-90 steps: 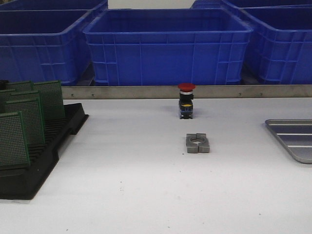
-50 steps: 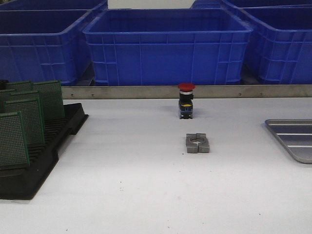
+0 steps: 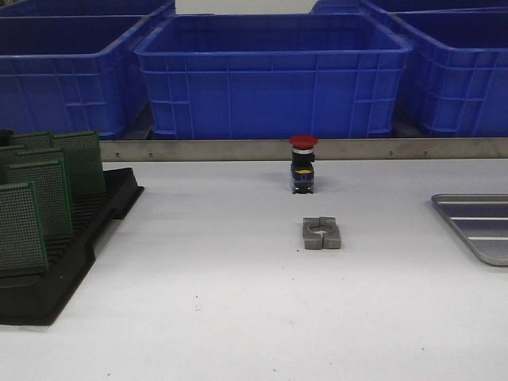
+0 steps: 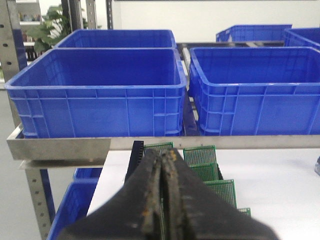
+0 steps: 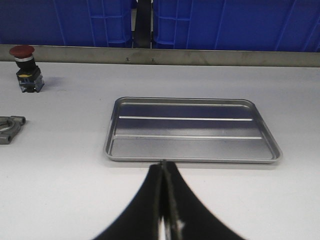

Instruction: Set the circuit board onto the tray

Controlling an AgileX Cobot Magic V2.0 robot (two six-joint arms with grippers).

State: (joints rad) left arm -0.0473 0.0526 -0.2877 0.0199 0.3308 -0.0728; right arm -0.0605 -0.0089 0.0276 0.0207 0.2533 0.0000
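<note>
Beyond the right gripper (image 5: 163,200), jaws pressed together, tray (image 5: 192,150), left gripper (image 4: 162,200) closed above circuit boards (image 4: 210,172)

The white table (image 3: 222,302) carries a black rack (image 3: 55,270) of green boards at its left edge, a red-capped button (image 3: 303,164) toward the back, a grey clamp block (image 3: 321,233) just in front of it, and a metal tray (image 3: 476,226) at right.

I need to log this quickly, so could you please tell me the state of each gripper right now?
Left gripper: closed, holding nothing, above the circuit boards.
Right gripper: closed, holding nothing, near the tray.
</note>
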